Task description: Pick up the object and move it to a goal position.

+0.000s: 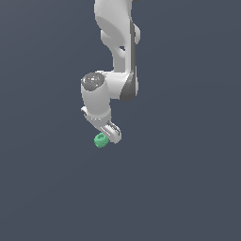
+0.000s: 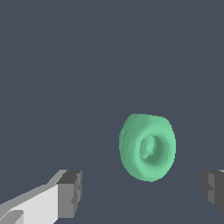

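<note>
The arm hangs down over a plain dark grey floor, its gripper [image 1: 109,136] low and its fingers spread wide apart with nothing between the pads [image 2: 70,192]. The small green lump [image 1: 100,140] sits just beside the fingertips, toward the exterior view's left. In the wrist view the lump [image 2: 148,147] turns its dimpled face to the camera, slightly taller than wide, between the two fingers and touching neither.

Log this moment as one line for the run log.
phase: approach | gripper: open, fingers either side of green object | contact: none | object: not grasped
</note>
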`<state>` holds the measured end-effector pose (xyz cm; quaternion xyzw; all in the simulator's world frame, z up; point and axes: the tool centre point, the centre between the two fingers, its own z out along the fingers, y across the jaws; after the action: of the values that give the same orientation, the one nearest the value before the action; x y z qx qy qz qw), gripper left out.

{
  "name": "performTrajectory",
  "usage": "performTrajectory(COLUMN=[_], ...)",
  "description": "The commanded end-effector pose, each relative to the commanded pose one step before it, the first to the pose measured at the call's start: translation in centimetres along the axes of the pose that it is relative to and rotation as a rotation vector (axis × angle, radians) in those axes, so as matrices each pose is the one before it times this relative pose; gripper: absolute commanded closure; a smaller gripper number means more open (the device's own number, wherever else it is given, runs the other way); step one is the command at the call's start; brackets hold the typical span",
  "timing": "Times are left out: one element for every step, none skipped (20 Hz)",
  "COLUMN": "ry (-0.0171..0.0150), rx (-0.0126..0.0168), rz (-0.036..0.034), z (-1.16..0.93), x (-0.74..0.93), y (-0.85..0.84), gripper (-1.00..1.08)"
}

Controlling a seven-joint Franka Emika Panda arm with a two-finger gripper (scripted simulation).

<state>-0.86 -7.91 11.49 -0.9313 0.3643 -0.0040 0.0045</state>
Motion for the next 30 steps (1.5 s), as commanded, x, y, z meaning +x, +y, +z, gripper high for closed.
performTrajectory(ry=[-0.00136,-0.00045,-0.00036,-0.00029,-0.00023,-0.00018,-0.00013,-0.00010,-0.00006,-0.00004,-0.00001,-0.00019,0.00000,0.00000,0.00000,0.00001,0.00002,0.00000,0.00003,0.00002,0.00003,0.00002,0.00002,0.00000,0.00000,0.00000,0.00000,0.00000,0.00000,0.00000], rx=[-0.00385,-0.00140,-0.00128,-0.00114,-0.00100,-0.00085,-0.00070,-0.00055,-0.00040,-0.00024,-0.00008,0.00006,0.00000,0.00000,0.00000,-0.00002,-0.00003,0.00000,-0.00005,-0.00004,-0.00004,-0.00004,-0.00002,0.00000,0.00004,0.00000,0.00000,0.00000,0.00000,0.00000], rz=[0.05804,0.01807,0.01617,0.01427,0.01237,0.01046,0.00854,0.00667,0.00477,0.00284,0.00097,-0.00561,0.00000,0.00000,0.00000,0.00069,0.00069,0.00000,0.00097,0.00069,0.00069,0.00069,0.00069,0.00000,0.00069,0.00000,0.00000,0.00000,0.00000,0.00000], z=[0.638,0.205,0.183,0.161,0.139,0.118,0.096,0.075,0.053,0.032,0.011,-0.043,0.038,0.115,0.190,0.266,0.340,0.413,0.486,0.554,0.587,0.518,0.442,0.367,0.289,0.213,0.140,0.076,0.023,0.000], x=[0.279,0.101,0.093,0.085,0.076,0.065,0.054,0.043,0.032,0.018,0.007,-0.030,-0.002,-0.007,-0.012,0.011,0.005,-0.028,0.005,-0.012,-0.013,-0.005,0.004,-0.012,0.027,0.010,0.017,0.017,0.008,0.000], y=[0.750,0.242,0.216,0.190,0.164,0.138,0.112,0.088,0.063,0.037,0.013,-0.044,-0.001,-0.003,-0.005,0.025,0.024,-0.008,0.035,0.022,0.020,0.019,0.017,-0.017,0.010,-0.024,-0.024,-0.020,-0.008,0.000], gripper=[-0.92,-0.92,-0.92,-0.92,-0.92,-0.92,-0.92,-0.92,-0.92,-0.92,-0.92,-0.92,-0.92,-0.92,-0.92,-0.92,-0.92,-0.92,-0.92,-0.92,-0.92,-0.92,-0.92,-0.92,-0.92,-0.92,-0.92,-0.92,-0.92,1.08])
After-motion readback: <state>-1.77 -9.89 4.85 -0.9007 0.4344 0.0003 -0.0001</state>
